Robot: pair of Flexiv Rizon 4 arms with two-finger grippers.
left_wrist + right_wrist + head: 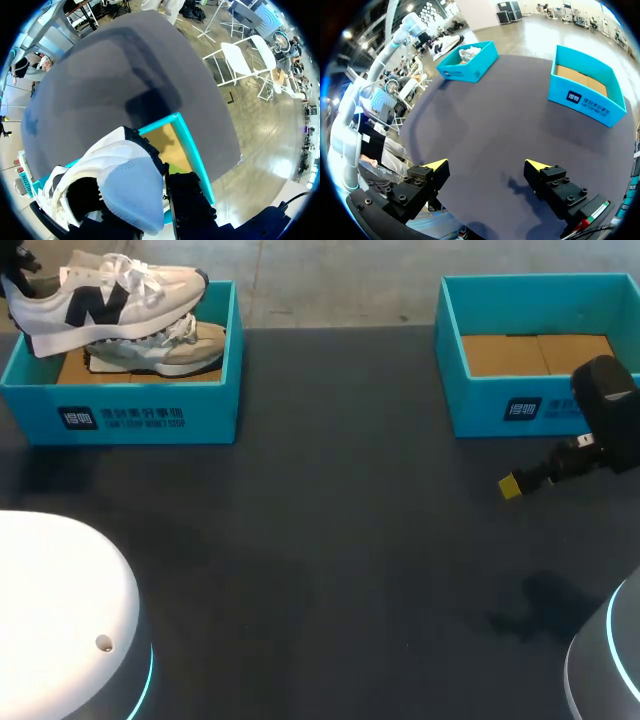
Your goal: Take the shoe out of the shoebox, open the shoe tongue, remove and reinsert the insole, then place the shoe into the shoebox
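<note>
Rounded white arm bases (60,610) fill the nearest corners of the head view, ahead of the dark table (320,560). Two teal boxes stand at the table's far edge. The shoebox (150,415) sits far to my left. The second box (480,405) stands well apart to the right of the shoebox and shows only its brown cardboard floor. Each front wall carries a dark printed label (120,418), its lettering too small to make out.

The white shoe (100,300), with a dark emblem on its side, hangs above the shoebox, heel out past the left wall and toe over the right end. A second, beige-soled shoe (165,350) lies inside the shoebox beneath it.

The left gripper (167,200) is clamped on the white shoe's heel, the pale blue heel patch filling the space between its black fingers. The right gripper (486,165) hovers over bare table just in front of the second box, far right of the shoebox, its yellow-tipped fingers spread wide and holding nothing.
</note>
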